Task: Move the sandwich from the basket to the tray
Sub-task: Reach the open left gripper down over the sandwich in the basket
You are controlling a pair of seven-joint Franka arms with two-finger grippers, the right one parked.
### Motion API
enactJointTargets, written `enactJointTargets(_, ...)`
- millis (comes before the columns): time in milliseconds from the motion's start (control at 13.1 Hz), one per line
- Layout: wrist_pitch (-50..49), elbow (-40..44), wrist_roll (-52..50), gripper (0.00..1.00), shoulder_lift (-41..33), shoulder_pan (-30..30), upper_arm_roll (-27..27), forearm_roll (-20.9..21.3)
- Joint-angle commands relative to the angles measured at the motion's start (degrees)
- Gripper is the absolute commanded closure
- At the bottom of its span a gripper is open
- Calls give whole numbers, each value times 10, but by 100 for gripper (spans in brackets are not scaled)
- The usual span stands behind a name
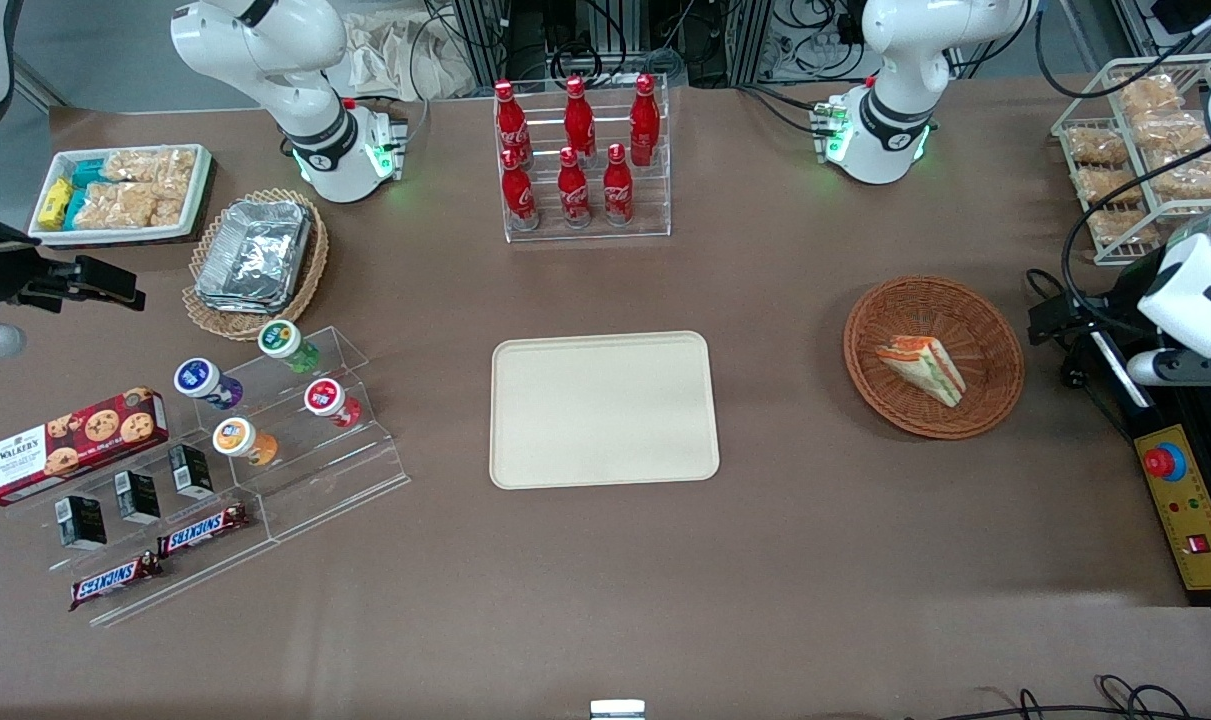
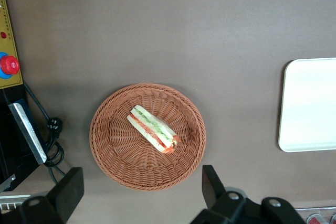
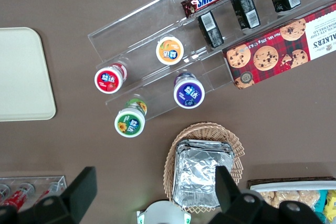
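- A white rectangular bin of snack packets (image 1: pixel 120 193) sits toward the parked arm's end of the brown tabletop (image 1: pixel 765 560).
- Nearer the front camera than that bin, a red box of chocolate-chip cookies (image 1: pixel 70 443) and two Snickers bars (image 1: pixel 160 558) lie by a clear stepped acrylic stand (image 1: pixel 295 470) that carries four small round-lidded cups.
- A pale tan wicker basket with a looped rim (image 1: pixel 255 265) holds a stack of foil packets (image 1: pixel 255 250); it stands between the bin and the stand.
- A clear rack of red cola bottles (image 1: pixel 580 160) stands mid-table, farther from the front camera than the tray.
- The large flat rectangular cream-beige tray with rounded corners (image 1: pixel 603 410) lies at the middle of the tabletop with nothing on it.
- The round, shallow reddish-brown woven wicker basket (image 1: pixel 995 345) rests toward the working arm's end, well apart from the tray.
- The small triangular sandwich of pale bread with orange-red and green filling (image 1: pixel 922 368) lies inside this basket, near its middle, cut side showing.
- The left arm's black two-finger gripper (image 2: pixel 142 190) hangs high above the basket; its jaws stand wide apart and hold nothing.
- A yellow control box with a red stop button (image 1: pixel 1187 515) lies at the working arm's table edge.
- A white wire rack of bagged snacks (image 1: pixel 1145 150) stands farther from the front camera than that box.
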Motion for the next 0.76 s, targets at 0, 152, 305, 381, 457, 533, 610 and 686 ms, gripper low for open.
enactJointTargets(0, -20, 22, 1, 0, 7, -3, -1, -1)
enactJointTargets(152, -20, 25, -22, 0, 13, -8, -3, -1)
enactJointTargets(305, -9, -4, -127, 0, 13, -15, -3, -1)
enactJointTargets(381, 25, -38, -185, 0, 4, -16, -4, 0)
enactJointTargets(457, 66, -91, -221, 0, -20, -16, -4, -3)
enactJointTargets(533, 109, -154, -247, 0, -46, -19, -8, -3)
enactJointTargets(610, 162, -215, -287, 0, -68, -21, -10, -2)
enactJointTargets(686, 207, -267, -346, 0, -78, -21, -10, -2)
